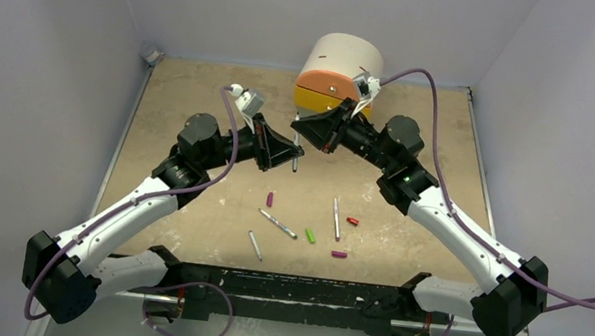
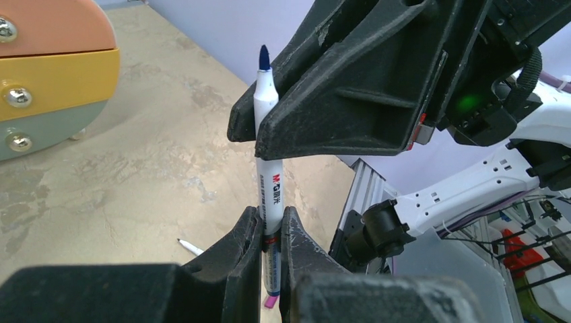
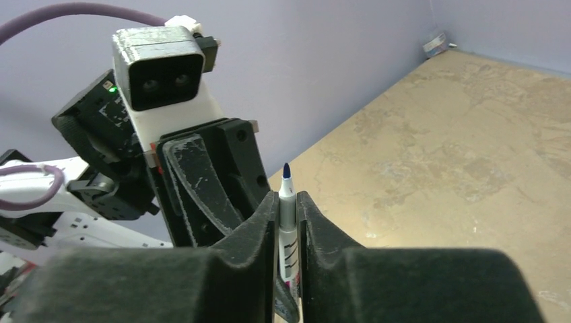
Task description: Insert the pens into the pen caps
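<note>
From above, the left gripper (image 1: 294, 153) and right gripper (image 1: 300, 123) meet mid-frame on one blue-tipped pen (image 1: 295, 163); three more pens (image 1: 278, 223) and four caps (image 1: 310, 236) lie lower down. In the left wrist view, the left gripper (image 2: 271, 219) is clenched on the pen's (image 2: 269, 188) lower barrel. In the right wrist view, the right gripper (image 3: 287, 202) is clamped just under the tip.

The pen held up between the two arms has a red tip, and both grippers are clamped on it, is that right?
Not quite: the pen has a dark blue tip, not red, as the left wrist view shows. The left gripper and the right gripper are both clamped on it.
</note>
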Available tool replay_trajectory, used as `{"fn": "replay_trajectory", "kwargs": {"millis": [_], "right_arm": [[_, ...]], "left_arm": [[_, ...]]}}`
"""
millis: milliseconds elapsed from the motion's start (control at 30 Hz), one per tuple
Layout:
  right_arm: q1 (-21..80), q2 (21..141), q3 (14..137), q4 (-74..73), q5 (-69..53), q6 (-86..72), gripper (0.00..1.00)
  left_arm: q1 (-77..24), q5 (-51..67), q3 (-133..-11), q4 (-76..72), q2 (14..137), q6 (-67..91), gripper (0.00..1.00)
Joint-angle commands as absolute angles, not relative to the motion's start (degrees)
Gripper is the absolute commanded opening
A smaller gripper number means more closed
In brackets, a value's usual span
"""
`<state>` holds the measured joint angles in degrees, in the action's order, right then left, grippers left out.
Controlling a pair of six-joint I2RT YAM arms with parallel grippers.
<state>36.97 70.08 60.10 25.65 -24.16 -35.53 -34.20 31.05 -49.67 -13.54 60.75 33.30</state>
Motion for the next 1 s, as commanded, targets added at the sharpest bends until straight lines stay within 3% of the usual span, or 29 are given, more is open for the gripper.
{"fn": "replay_trajectory", "kwargs": {"millis": [0,67,167,233,367,567,633,867,967], "right_arm": [[36.98,70.64,62.59,26.47,-25.05,-34.39,0.09],[36.97,71.04,62.48,26.58,-25.38,-34.83,0.00],[36.98,70.95,61.00,29.75,-27.20,-38.71,0.00],[36.88,70.74,60.81,31.08,-26.78,-39.83,0.00],[36.89,71.98,62.43,31.20,-27.62,-39.42,0.00],[36.83,72.22,62.50,32.54,-28.27,-40.39,0.00],[36.84,71.77,62.01,33.82,-28.19,-41.38,0.00],[36.89,71.28,61.64,35.25,-27.94,-42.07,0.00],[36.78,70.99,61.20,35.93,-27.39,-42.10,0.00]], "left_arm": [[-34.45,32.36,-52.27,-16.60,59.06,32.77,0.00],[-34.45,32.04,-52.21,-16.65,59.01,32.77,0.00],[-34.45,27.40,-52.31,-15.09,58.57,32.10,0.36],[-34.45,25.84,-52.06,-15.42,58.29,31.82,0.43],[-34.45,25.08,-50.03,-20.78,57.91,34.17,0.44],[-34.43,26.49,-48.24,-26.23,59.09,36.67,0.26],[-34.45,26.77,-47.49,-26.67,58.78,36.76,0.24],[-34.45,29.26,-46.49,-27.14,59.50,38.12,0.42],[-34.45,29.54,-46.39,-26.83,59.11,38.40,0.41]]}}
